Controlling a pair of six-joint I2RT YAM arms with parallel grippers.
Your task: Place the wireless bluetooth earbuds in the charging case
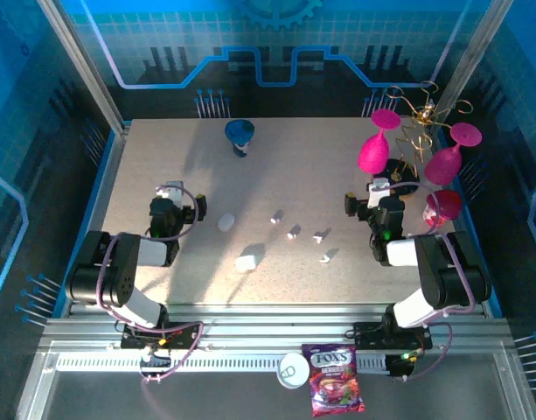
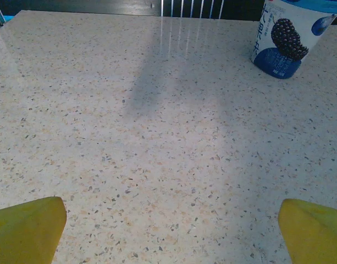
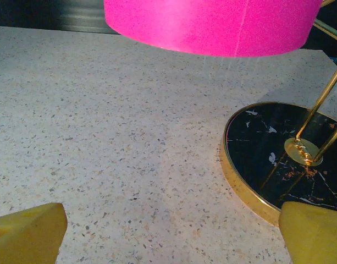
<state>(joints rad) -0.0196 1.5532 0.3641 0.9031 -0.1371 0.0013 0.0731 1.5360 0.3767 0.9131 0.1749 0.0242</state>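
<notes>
Both the left tool (image 1: 171, 189) and right tool (image 1: 379, 189) gape empty. The earbuds (image 1: 293, 233), three o'clock of the cases (image 1: 226, 222), seem light, slick, rigid; pinch across stems.

The one word that reads clearly is "FOX'S", in pale letters on a dark patch near the top of the purple sweet bag (image 1: 336, 378). The bag lies just right of centre, nearer than the near edge of the worktop (image 1: 163, 184). In the left wrist view, the blue and white cup (image 2: 289, 38) at the far right bears a blackberry picture. Beside it are a few dark blue characters, cut off at the frame's edge and too blurred to read.
</notes>
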